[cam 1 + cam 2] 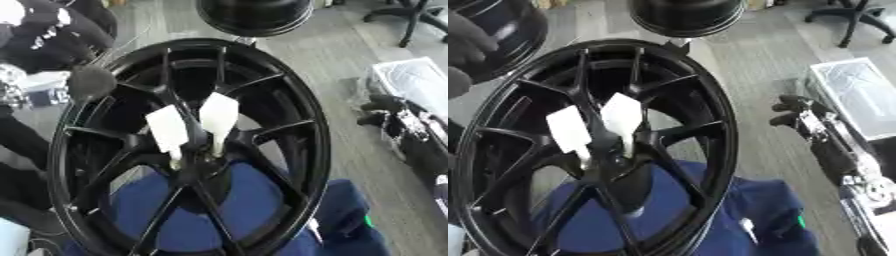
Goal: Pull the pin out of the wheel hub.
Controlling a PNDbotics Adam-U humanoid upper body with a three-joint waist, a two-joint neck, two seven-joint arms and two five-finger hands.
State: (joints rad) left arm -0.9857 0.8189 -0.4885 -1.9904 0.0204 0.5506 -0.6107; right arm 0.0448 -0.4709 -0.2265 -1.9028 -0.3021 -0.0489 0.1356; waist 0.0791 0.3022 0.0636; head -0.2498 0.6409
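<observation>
Three wheels, two white pins, two robot hands

One black spoked wheel hub lies face up over one blue cloth. Two white flat-headed pins sit side by side at its centre. Two robot hands show: the left hand at the rim's upper left, the right hand off to the right. One white tray lies on the floor, and one office chair base stands at the top right.

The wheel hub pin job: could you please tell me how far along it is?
Nothing looks done: two white pins stand in the wheel hub. The left hand is near the rim, touching neither pin; the right hand hangs aside. Gripping and pulling remain.
</observation>
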